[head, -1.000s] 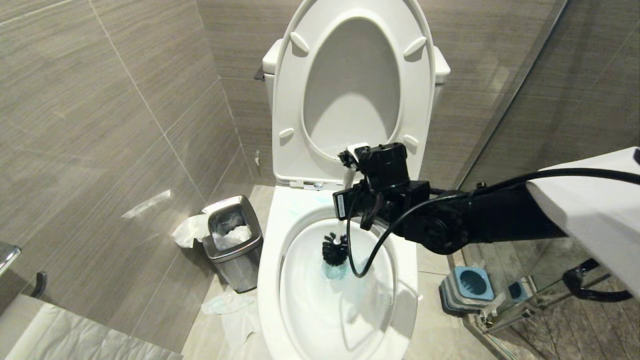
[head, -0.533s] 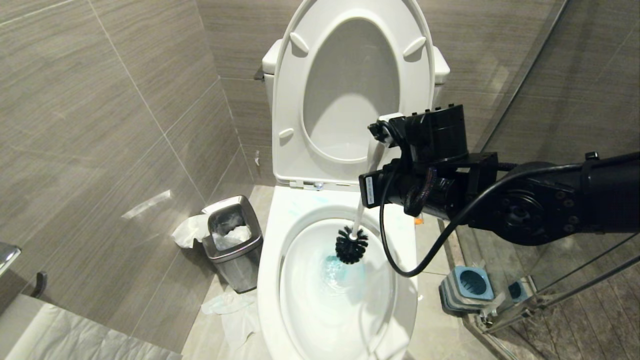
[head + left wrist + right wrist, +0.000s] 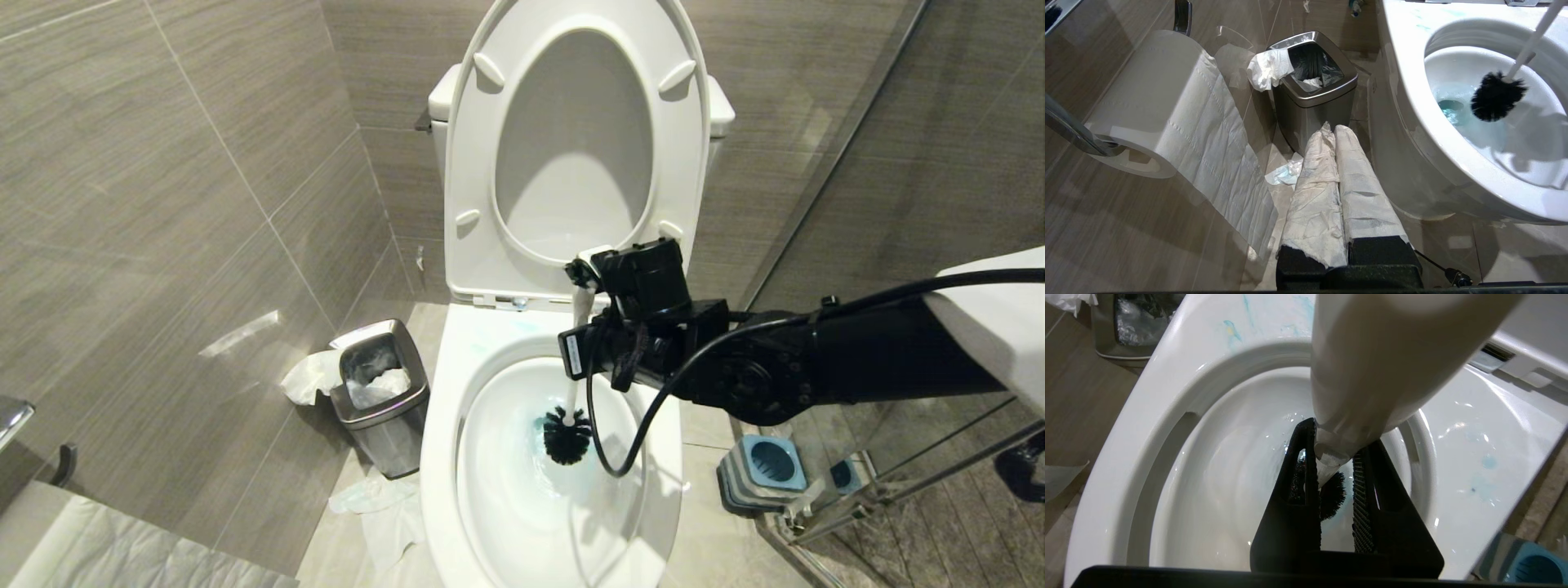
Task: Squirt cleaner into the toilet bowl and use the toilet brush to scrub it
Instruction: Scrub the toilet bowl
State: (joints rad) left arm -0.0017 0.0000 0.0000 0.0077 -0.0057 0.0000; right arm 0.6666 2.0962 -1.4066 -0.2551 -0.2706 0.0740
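Inside the toilet bowl: bluish water, black head of the toilet brush just above it, off the rim. Right gripper clamped on its handle. Left gripper shut, beside the tissue-filled bin.

You had a pale tiled floor carrying everything here. The toilet bowl stood on it, with a small square steel bin just beside it toward the wall and crumpled paper lying on the tiles at the bin's foot. On the bowl's other side, a blue-and-grey brush holder sat near the glass partition.
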